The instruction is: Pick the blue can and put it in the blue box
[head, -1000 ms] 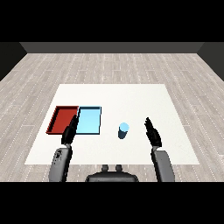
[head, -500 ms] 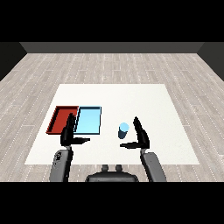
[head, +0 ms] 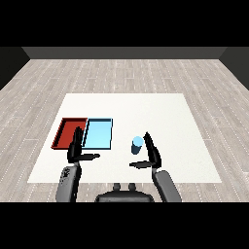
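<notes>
Blue can (head: pixel 137 144) upright on white table (head: pixel 165 116), just right of light blue tray (head: pixel 98 134). Right hand (head: pixel 151 151) beside can, fingers straight, thumb apart, not clasping. Left hand (head: pixel 76 147) open near red tray (head: pixel 69 133).

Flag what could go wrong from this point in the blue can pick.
1. The right hand is open right beside the upright blue can, with nothing curled round it yet; closing off-centre might tip or push it.
2. The left hand hangs open at the near edge of the red tray and the blue tray, so carrying the can over could bring the hands together.
</notes>
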### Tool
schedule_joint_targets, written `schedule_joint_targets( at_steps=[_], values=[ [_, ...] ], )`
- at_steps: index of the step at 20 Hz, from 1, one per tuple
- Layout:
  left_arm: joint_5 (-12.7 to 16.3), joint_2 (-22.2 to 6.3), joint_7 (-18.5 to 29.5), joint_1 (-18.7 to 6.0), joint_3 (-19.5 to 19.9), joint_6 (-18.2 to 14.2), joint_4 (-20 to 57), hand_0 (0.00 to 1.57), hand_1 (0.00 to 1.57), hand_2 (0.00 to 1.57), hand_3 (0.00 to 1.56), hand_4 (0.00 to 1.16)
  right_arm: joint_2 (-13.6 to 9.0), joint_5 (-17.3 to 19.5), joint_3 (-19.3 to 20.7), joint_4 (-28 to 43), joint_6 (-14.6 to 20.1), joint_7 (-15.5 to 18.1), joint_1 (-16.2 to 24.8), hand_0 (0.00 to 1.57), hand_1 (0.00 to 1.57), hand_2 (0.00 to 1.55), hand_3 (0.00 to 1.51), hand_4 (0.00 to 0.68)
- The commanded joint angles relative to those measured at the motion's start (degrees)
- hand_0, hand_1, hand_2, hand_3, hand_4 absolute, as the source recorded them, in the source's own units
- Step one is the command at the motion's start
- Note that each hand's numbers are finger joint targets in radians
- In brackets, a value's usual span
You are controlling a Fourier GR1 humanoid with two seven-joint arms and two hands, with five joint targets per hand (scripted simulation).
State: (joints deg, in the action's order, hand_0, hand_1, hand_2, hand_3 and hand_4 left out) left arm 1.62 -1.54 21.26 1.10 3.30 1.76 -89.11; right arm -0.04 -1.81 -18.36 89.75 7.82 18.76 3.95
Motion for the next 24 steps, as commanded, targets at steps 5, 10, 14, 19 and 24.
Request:
schedule_joint_targets(
  at_steps=[5,10,14,19,24],
  values=[
    [-1.4,0.8,3.4,3.5,-1.5,-1.4,-0.4,0.0,0.0,0.0,0.0,0.0,0.0,-1.3,-1.9,-2.6,3.0,2.1,-1.1,0.0,0.0,0.0,0.0,0.0],
    [-0.5,0.2,2.3,2.2,-1.4,-0.5,-0.6,0.0,0.0,0.0,0.0,0.0,-0.1,-0.6,3.3,-4.1,-2.4,4.0,-0.1,0.0,0.0,0.0,0.0,0.0],
    [-2.5,1.3,-0.4,-0.2,-2.7,-3.3,-1.1,0.0,0.0,0.0,0.0,0.0,0.0,-3.0,3.6,-5.4,-3.3,4.1,0.1,0.0,0.0,0.0,0.0,0.0],
    [-1.2,-0.1,0.3,2.0,-1.6,-1.8,-2.1,0.0,0.0,0.0,0.0,0.0,0.0,-4.8,2.0,-8.7,1.7,0.8,-3.1,0.0,0.0,0.0,0.0,0.0],
    [-1.9,1.1,0.3,1.3,-2.8,-2.7,-1.7,0.0,0.0,0.0,0.0,0.0,0.0,-6.0,8.6,-17.1,-0.9,2.6,-8.3,0.0,0.0,0.0,0.0,0.0]
  ],
)
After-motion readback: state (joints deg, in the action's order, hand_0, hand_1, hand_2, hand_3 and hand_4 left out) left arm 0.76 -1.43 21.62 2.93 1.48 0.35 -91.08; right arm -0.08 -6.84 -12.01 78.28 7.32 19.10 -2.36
